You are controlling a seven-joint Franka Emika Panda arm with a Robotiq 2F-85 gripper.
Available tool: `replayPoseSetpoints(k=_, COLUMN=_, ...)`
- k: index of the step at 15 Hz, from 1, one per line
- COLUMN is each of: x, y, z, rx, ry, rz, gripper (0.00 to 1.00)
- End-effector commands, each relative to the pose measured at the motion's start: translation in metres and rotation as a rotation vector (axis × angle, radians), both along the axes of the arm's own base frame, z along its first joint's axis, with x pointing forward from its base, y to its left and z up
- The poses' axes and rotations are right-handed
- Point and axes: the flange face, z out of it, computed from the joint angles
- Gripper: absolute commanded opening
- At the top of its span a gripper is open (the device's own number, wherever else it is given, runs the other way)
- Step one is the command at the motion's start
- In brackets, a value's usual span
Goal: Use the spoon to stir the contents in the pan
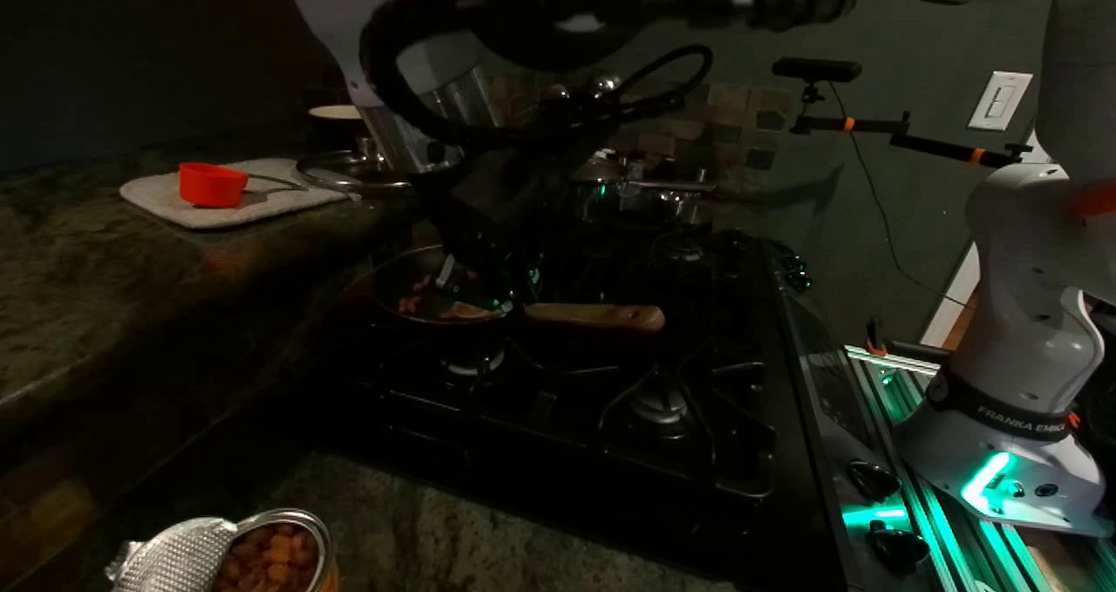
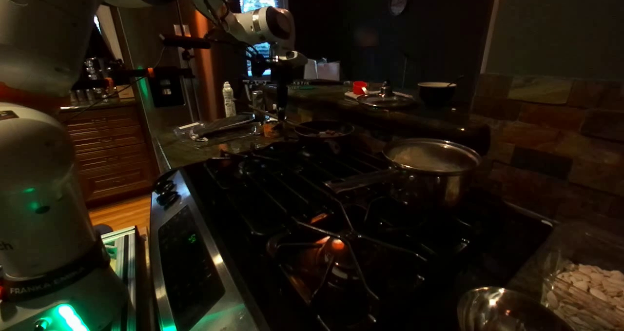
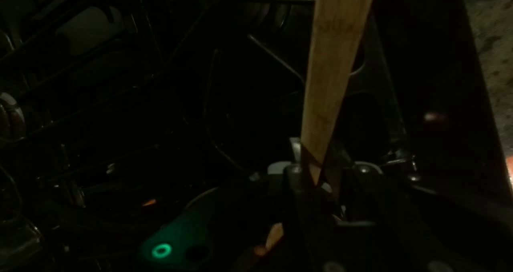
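Observation:
The dark round pan [image 1: 397,271] sits on the burner at the counter end of the stove, with reddish and pinkish food pieces [image 1: 418,300] in it. It also shows in an exterior view [image 2: 348,130]. My gripper [image 1: 513,289] points down at the pan's edge and also shows in an exterior view [image 2: 281,117]. A flat wooden spoon handle [image 1: 602,316] slants out from the fingers, away from the pan. In the wrist view my gripper [image 3: 320,172] is shut around the wooden handle [image 3: 334,55]. The spoon's far end is hard to make out in the dark.
Black stove grates [image 1: 658,400] surround the pan. An open can [image 1: 270,557] stands on the near counter. An orange cup [image 1: 211,185] and a glass lid [image 1: 349,172] rest on the raised counter. A steel pot [image 2: 431,160] stands farther along the stove.

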Motion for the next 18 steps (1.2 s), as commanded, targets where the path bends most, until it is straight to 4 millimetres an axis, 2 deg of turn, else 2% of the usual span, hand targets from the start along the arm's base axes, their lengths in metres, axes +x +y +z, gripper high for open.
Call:
replayPoseSetpoints(k=1, x=-0.008, y=-0.005, z=0.011, rx=0.089, ry=0.064, rz=-0.019, gripper=0.05)
replayPoseSetpoints(k=5, x=-0.009, y=-0.004, z=0.015, rx=0.158, ry=0.085, rz=-0.033, gripper=0.05)
replayPoseSetpoints(k=8, x=-0.006, y=-0.003, z=0.028, rx=0.19, ry=0.022, rz=-0.044, gripper=0.05)
replayPoseSetpoints(k=13, x=0.0, y=-0.017, z=0.047, rx=0.216, ry=-0.066, rz=-0.092, gripper=0.05)
replayPoseSetpoints(k=15, x=0.002, y=-0.022, z=0.048, rx=0.205, ry=-0.104, rz=-0.089, gripper=0.05)
replayPoseSetpoints(k=18, x=0.001, y=-0.026, z=0.037, rx=0.209, ry=-0.096, rz=-0.093, gripper=0.05)
